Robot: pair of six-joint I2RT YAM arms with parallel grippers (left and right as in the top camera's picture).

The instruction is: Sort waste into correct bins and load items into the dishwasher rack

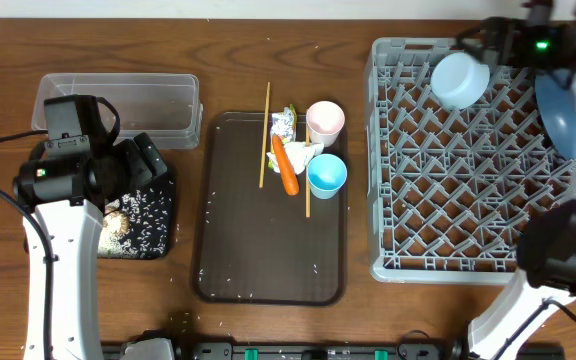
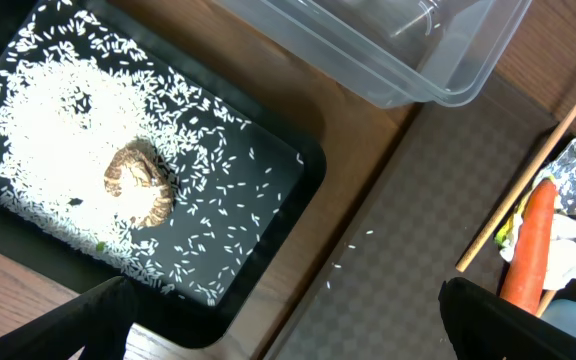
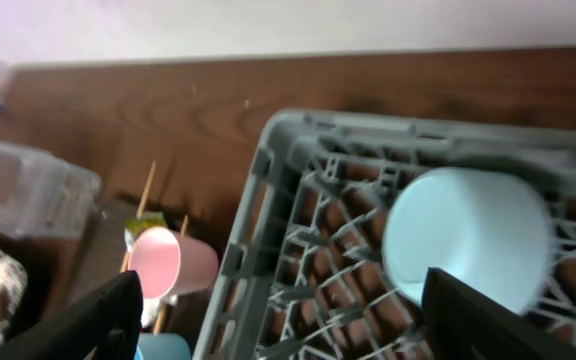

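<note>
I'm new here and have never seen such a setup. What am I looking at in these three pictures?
A left robot arm and a right one work at a table. One picture looks down from above; the other two come from wrist cameras, so the dark shapes at their bottom edges are each arm's own fingers. The left fingers are open over a black tray of rice grains and a brownish scrap, beside a clear tub. The right fingers are open, holding nothing, near the small light-blue bowl in the grey rack. A big blue bowl is there too. The brown tray carries chopsticks, a carrot, wrappers, a tissue, a pink cup and a light-blue cup.
</note>
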